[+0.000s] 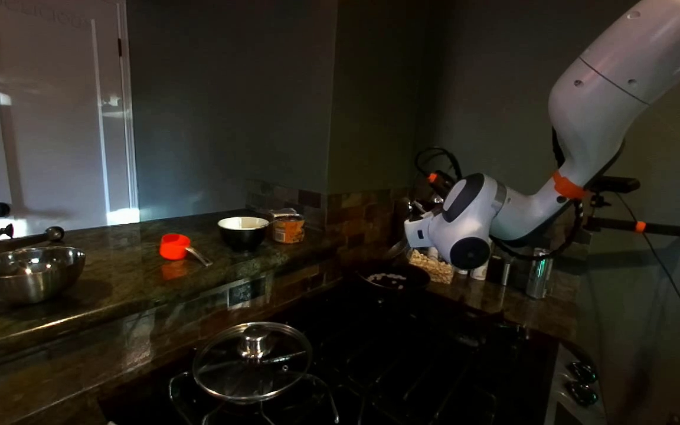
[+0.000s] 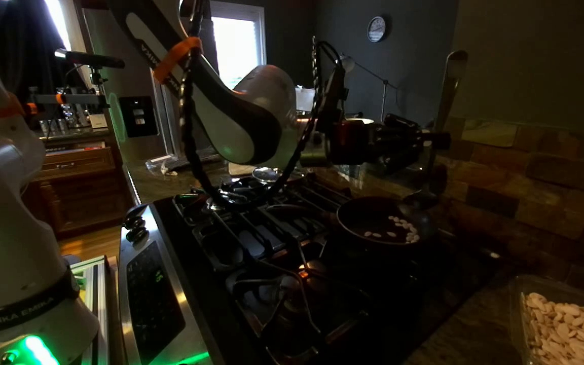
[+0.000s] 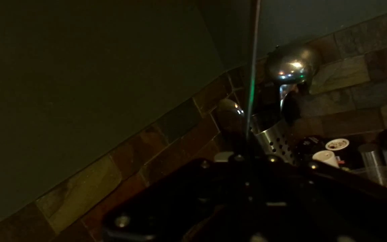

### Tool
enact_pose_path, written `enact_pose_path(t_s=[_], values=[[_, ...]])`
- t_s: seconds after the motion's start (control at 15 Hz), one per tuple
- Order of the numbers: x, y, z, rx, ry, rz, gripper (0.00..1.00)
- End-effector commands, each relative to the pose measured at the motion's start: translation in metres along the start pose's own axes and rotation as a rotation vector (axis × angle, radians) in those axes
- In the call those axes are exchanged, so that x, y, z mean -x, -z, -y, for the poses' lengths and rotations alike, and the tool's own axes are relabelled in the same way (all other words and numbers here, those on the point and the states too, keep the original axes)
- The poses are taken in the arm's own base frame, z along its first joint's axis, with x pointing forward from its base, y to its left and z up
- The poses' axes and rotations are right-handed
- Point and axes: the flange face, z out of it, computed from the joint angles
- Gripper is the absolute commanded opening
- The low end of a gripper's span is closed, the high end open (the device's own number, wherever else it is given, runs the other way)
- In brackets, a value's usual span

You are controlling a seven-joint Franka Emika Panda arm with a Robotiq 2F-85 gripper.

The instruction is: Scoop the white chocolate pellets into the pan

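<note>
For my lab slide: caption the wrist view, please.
Black gripper holding a thin metal utensil handle, a perforated silvery metal canister behind.

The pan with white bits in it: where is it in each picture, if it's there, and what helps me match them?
In an exterior view, the pan is right of centre, above and right of the glass lid.
In an exterior view, the pan is right of centre, straight down from the round clock.
Wrist view: not in it.
Shared landmark: the stone wall tiles, in all three.
</note>
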Motion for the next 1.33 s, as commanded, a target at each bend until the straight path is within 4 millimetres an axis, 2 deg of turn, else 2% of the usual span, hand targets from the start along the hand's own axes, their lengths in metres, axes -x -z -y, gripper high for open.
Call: enact_pose_path(t_s=[0.0, 0.33, 0.47, 0.67, 0.8, 1.07, 1.27], values=[[0.011, 0.004, 0.007, -0.009, 0.079, -0.005, 0.01], [0.028, 0.007, 0.009, -0.009, 0.004, -0.039, 0.01], [0.045, 0.002, 0.012, -0.044, -0.078, 0.043, 0.01], [0.068, -0.011, 0.037, -0.168, -0.167, 0.154, 0.01], [0.077, -0.025, 0.059, -0.258, -0.196, 0.227, 0.01], [0.071, -0.053, 0.098, -0.441, -0.247, 0.373, 0.01], [0.049, -0.077, 0.106, -0.516, -0.308, 0.408, 0.01]])
